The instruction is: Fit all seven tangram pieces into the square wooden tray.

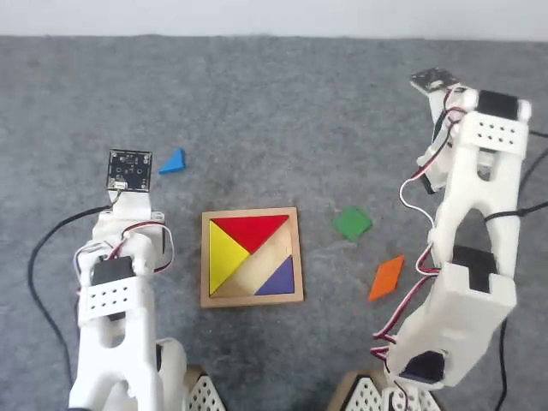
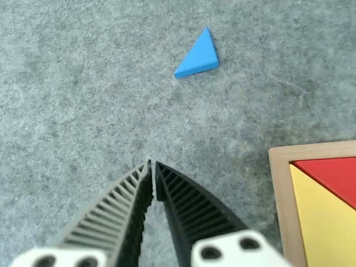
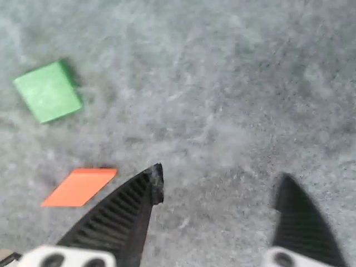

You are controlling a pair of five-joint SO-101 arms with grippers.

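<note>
At the middle of the grey carpeted table (image 1: 257,103) lay the square wooden tray (image 1: 252,298), partly filled. A large red triangle (image 1: 250,231) sat along its far edge, a large yellow triangle (image 1: 225,254) along its left edge, and a smaller purple triangle (image 1: 280,280) in its near right corner. A diagonal band of bare wood ran between them.

Three pieces lay loose on the table. A small blue triangle (image 1: 173,161) was far and left of the tray, just right of the left arm's wrist camera. A green square (image 1: 352,223) lay near the tray's right side. An orange parallelogram (image 1: 386,277) lay nearer and further right, close to the right arm (image 1: 467,257).

The left arm (image 1: 116,291) stood left of the tray. Its gripper (image 2: 152,164) pointed at bare carpet with its jaws closed on nothing. The blue triangle lay beyond the tips, and the tray's far left corner was off to the right.

The right gripper (image 3: 221,175) hung over bare carpet right of the green square and orange parallelogram, with its jaws wide apart and nothing between them.
</note>
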